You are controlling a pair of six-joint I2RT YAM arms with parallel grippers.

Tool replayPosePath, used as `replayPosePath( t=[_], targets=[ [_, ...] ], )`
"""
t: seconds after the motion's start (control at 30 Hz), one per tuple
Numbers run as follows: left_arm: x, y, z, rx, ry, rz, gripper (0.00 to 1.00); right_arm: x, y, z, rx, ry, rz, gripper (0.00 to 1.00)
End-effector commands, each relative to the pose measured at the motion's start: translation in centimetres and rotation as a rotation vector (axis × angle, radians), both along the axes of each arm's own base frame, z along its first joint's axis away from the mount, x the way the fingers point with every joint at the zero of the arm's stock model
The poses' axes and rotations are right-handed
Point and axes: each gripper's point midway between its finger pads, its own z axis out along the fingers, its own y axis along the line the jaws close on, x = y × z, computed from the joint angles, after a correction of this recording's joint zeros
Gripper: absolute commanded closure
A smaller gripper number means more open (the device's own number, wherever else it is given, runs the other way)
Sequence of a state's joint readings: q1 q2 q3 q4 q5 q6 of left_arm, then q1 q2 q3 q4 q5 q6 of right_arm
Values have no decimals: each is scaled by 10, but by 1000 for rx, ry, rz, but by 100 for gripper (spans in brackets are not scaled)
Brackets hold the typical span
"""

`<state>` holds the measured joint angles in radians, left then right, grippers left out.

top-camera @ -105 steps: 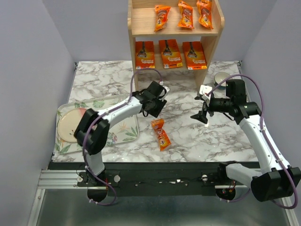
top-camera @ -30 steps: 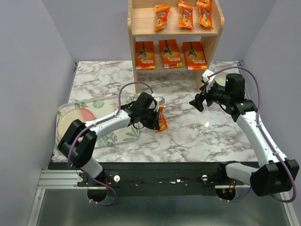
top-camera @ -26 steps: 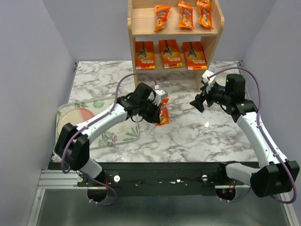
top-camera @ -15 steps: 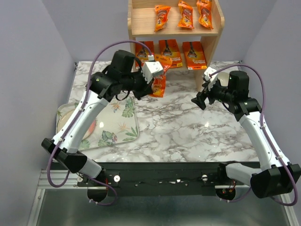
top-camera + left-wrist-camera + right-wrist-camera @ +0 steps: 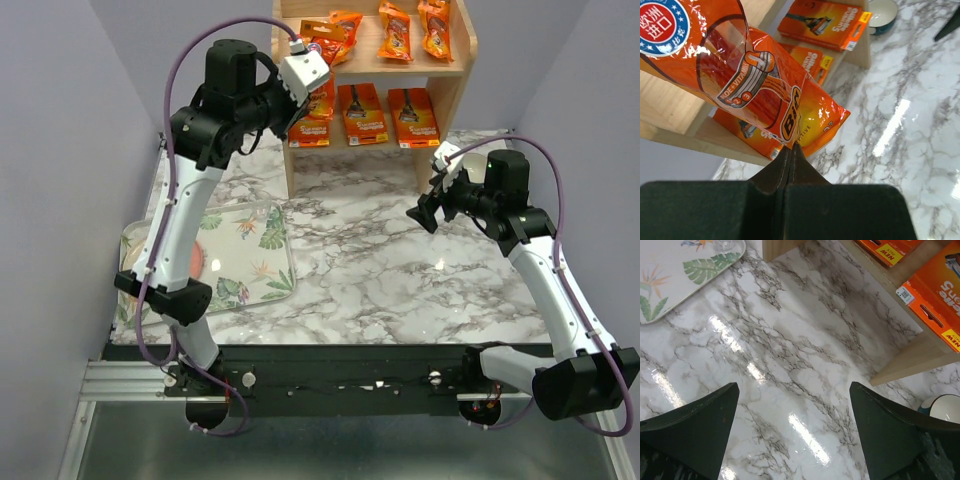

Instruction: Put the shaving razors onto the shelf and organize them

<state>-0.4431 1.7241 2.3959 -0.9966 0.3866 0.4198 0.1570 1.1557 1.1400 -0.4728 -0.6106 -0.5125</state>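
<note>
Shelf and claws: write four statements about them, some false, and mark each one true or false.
1. The left claw is shut on a narrow razor pack. True.
2. The right claw grips a pack. False: it is open and empty, above the marble table.
3. Three wide packs stand on the lower tier of the shelf. True.
4. The held pack rests on the marble table. False: it is up at the shelf's upper tier.
</note>
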Motion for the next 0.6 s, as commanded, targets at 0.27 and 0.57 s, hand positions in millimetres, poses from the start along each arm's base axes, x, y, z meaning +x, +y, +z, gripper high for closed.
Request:
replayPosePath(
  t=[0.27, 0.57],
  targets=[
    [99, 17, 42, -157, -191, 215, 100, -11, -3, -7, 9, 9, -20, 0],
    [126, 18, 51, -171, -282, 251, 100, -13, -5, -11, 4, 12, -30, 0]
  ],
)
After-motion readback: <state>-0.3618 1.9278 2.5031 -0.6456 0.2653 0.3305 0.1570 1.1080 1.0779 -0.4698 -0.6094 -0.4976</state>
